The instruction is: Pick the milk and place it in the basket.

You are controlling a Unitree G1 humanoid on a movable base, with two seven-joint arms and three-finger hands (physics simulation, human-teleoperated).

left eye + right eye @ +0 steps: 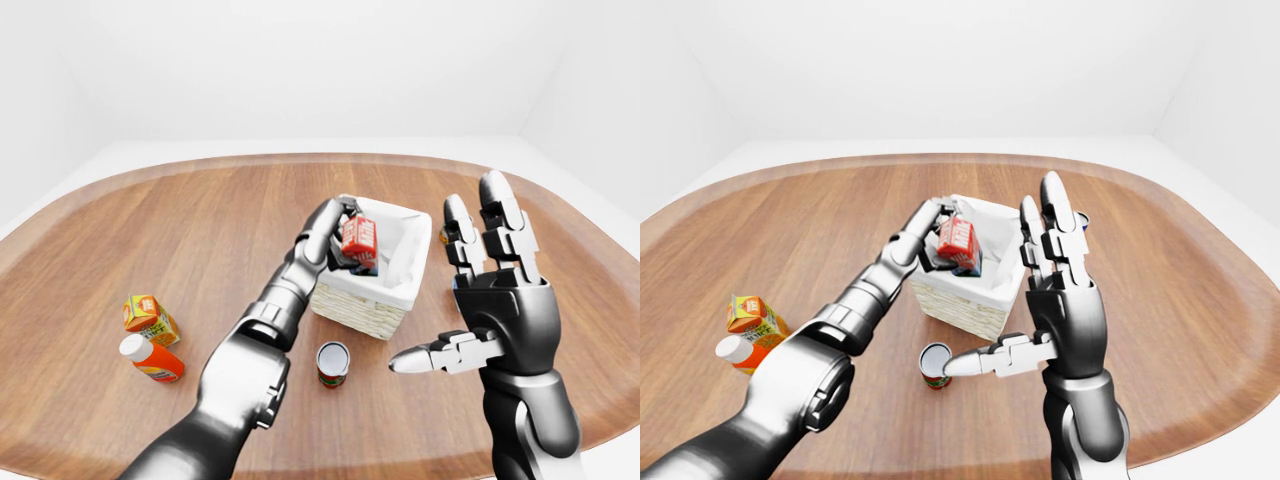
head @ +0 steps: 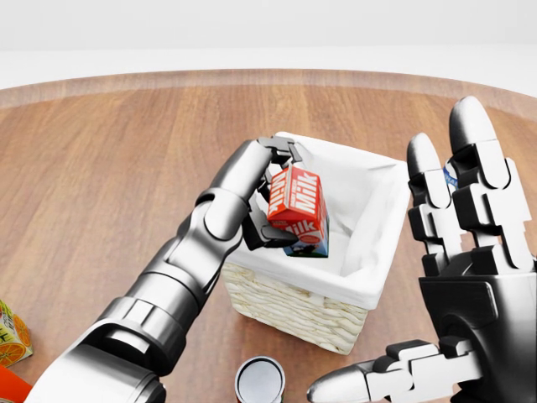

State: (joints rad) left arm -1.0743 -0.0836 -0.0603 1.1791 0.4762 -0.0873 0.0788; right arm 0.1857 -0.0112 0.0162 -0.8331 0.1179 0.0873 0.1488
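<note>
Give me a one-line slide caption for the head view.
Left hand holds the red milk carton over the white-lined wicker basket while the open right hand waits beside it.

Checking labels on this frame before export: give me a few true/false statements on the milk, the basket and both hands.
1. The left robot hand grips the red milk carton over the white-lined wicker basket. True.
2. The right robot hand is closed on the basket's rim. False: it is raised beside the basket with its fingers spread, holding nothing.
3. A small metal can stands on the wooden table below the basket in the left-eye view. True.
4. The orange juice carton lies inside the basket. False: it sits on the table at the left of the left-eye view, next to an orange bottle with a white cap.
</note>
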